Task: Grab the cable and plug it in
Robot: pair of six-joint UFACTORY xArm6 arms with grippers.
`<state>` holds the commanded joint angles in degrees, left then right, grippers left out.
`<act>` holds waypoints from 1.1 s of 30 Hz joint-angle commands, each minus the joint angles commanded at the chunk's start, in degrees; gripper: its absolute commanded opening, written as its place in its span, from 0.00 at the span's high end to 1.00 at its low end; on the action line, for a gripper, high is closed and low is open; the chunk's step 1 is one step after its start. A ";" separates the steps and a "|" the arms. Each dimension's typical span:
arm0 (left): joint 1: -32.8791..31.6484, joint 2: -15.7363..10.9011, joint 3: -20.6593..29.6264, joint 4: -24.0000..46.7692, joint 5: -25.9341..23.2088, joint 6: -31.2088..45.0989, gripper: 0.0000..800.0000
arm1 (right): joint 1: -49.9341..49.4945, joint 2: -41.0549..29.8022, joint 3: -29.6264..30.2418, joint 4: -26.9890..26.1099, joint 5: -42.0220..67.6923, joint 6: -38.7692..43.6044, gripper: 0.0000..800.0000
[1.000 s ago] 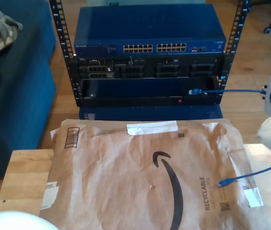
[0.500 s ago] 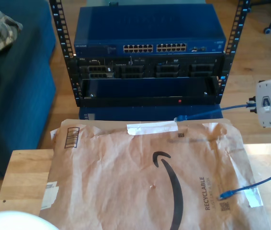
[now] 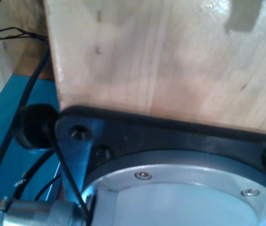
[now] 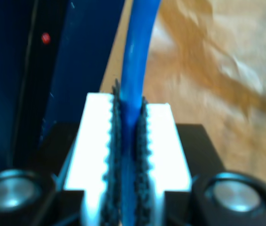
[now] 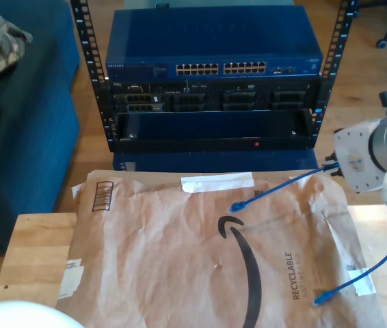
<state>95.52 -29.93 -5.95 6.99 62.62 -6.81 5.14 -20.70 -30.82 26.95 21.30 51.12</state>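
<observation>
Blue cable (image 4: 132, 94) sits pinched between my second gripper's (image 4: 129, 141) closed fingers (image 4: 95, 141).

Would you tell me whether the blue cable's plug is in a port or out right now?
Out. The plug of the cable hangs free over the brown mailer, short of the rack, while my second gripper pinches the cable.

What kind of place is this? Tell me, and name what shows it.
Probably a home or office networking test setup, not a data centre: a small open rack holding a blue network switch stands on a wood floor, beside a wooden table covered by a paper mailer.
</observation>
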 joint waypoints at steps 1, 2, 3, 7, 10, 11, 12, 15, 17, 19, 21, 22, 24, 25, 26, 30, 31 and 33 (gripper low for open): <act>0.00 0.00 0.00 0.00 0.00 0.00 0.00 | 0.97 0.00 0.09 0.09 0.00 0.09 1.00; 0.00 0.00 0.00 0.00 0.00 0.00 0.00 | 1.67 0.00 0.09 0.09 0.09 0.09 1.00; 0.00 0.00 0.00 0.00 0.00 0.00 0.00 | 1.93 0.00 0.18 0.09 0.26 0.09 1.00; 0.00 0.00 0.00 0.00 0.00 0.00 0.00 | 2.73 0.09 0.18 0.18 1.14 0.00 1.00; 0.00 0.00 0.00 0.00 0.00 0.00 0.00 | 3.69 0.09 0.44 0.00 1.23 -0.09 0.93; 0.00 0.00 0.00 0.00 0.00 0.00 0.00 | 4.22 0.00 0.53 0.00 1.49 0.00 0.90; 0.00 0.00 0.00 0.00 0.00 0.00 0.00 | 4.92 -0.09 0.62 0.00 2.11 0.00 0.89; 0.00 0.00 0.00 0.00 0.00 0.00 0.00 | 5.98 -1.23 1.05 0.09 3.52 0.09 0.73; 0.00 0.00 0.00 0.00 0.00 0.00 0.00 | 6.07 -1.41 0.97 0.09 3.87 0.00 0.43; 0.00 0.00 0.00 0.00 0.00 0.00 0.00 | 6.15 -1.41 0.70 0.00 4.04 0.09 0.05; 0.00 0.00 0.00 0.00 0.00 0.00 0.00 | 6.68 -1.32 -0.53 0.09 4.31 0.00 0.00; 0.00 0.00 0.00 0.00 0.00 0.00 0.00 | 6.95 -1.23 -1.93 0.00 4.40 0.00 0.00; 0.00 0.00 0.00 0.00 0.00 0.00 0.00 | 7.30 -1.05 -4.92 -0.09 5.89 0.00 0.00; 0.00 0.00 0.00 0.00 0.00 0.00 0.00 | 7.38 -0.79 -6.77 -0.18 7.65 0.00 0.00; 0.00 0.00 0.00 0.00 0.00 0.00 0.00 | 7.47 -0.53 -8.70 -0.18 9.14 0.00 0.00; 0.00 0.00 0.00 0.00 0.00 0.00 0.00 | 8.44 2.46 -15.82 -0.09 11.60 -0.09 0.00; 0.00 0.00 0.00 0.00 0.00 0.00 0.00 | 8.97 2.73 -16.79 -0.09 12.66 0.00 0.00; 0.00 0.00 0.00 0.00 0.00 0.00 0.00 | 9.32 2.73 -17.14 -0.18 15.03 -0.09 0.00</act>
<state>95.52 -29.93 -5.95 6.99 62.62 -6.81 14.46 -17.98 -47.97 26.77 36.33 51.03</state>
